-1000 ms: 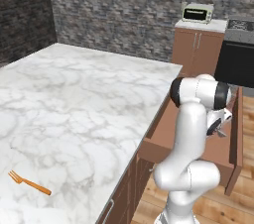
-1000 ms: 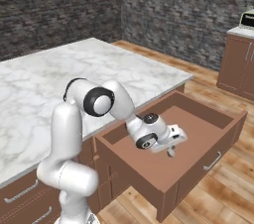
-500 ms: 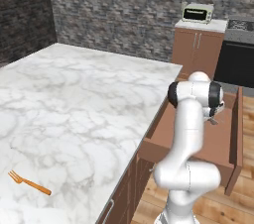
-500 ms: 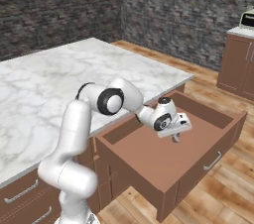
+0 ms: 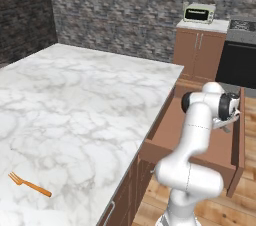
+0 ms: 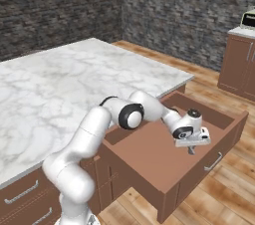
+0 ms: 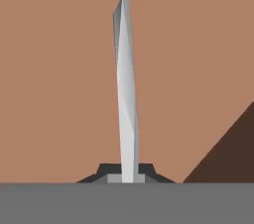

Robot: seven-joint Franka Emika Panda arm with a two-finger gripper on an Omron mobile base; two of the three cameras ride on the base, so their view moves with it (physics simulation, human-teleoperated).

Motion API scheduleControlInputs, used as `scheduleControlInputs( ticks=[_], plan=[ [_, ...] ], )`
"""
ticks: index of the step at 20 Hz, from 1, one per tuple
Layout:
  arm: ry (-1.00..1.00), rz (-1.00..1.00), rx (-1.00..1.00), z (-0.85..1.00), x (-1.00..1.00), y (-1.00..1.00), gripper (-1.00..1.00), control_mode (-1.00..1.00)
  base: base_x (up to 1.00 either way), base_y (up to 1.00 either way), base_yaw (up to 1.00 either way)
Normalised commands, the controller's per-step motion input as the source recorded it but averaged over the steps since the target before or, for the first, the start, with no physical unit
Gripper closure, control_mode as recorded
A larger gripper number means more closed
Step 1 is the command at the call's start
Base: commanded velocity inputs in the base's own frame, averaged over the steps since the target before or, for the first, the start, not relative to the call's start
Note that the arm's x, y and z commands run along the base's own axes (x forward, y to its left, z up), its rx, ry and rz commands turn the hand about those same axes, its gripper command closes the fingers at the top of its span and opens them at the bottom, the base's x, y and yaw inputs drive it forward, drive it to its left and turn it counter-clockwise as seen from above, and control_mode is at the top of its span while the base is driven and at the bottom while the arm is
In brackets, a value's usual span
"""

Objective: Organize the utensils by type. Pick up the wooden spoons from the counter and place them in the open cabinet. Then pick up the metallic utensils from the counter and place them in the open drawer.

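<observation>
My gripper [image 6: 191, 149] hangs over the right end of the open drawer [image 6: 144, 153], shut on a pale silvery spoon [image 7: 126, 94]. The spoon's thin handle points away from the fingers above the drawer's brown floor [image 7: 59, 69]. From the left base view the gripper [image 5: 226, 128] sits close to the drawer's front panel [image 5: 237, 140]. A slim orange-brown fork [image 5: 28, 185] lies on the white marble counter [image 5: 75, 105] near its front left edge. The wooden spoons and the open cabinet are out of view.
A toaster oven [image 5: 199, 12] stands on a far cupboard [image 5: 200, 55] beside a black stove [image 5: 241, 60]. The drawer's walls rise around the gripper. Wooden floor [image 6: 219, 194] lies beyond the drawer front.
The arm has stretched further out over the drawer, carrying the gripper and the spoon toward its far right end. The fork has not moved.
</observation>
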Motion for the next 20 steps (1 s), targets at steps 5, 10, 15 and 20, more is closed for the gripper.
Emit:
scheduleControlInputs(
  ticks=[5, 10, 15, 20],
  plan=[
    [-0.13, -0.01, 0.01, -0.44, -0.81, 0.24, 1.00, -1.00, 0.00, 0.00, 0.00],
    [-0.08, -0.09, -0.03, -0.37, -0.42, 0.99, 1.00, -1.00, 0.00, 0.00, 0.00],
    [0.00, -0.10, -0.03, -0.28, 0.10, 0.70, 1.00, -1.00, 0.00, 0.00, 0.00],
    [0.00, -0.10, 0.00, -0.02, 0.61, 0.08, 1.00, -1.00, 0.00, 0.00, 0.00]
  ],
)
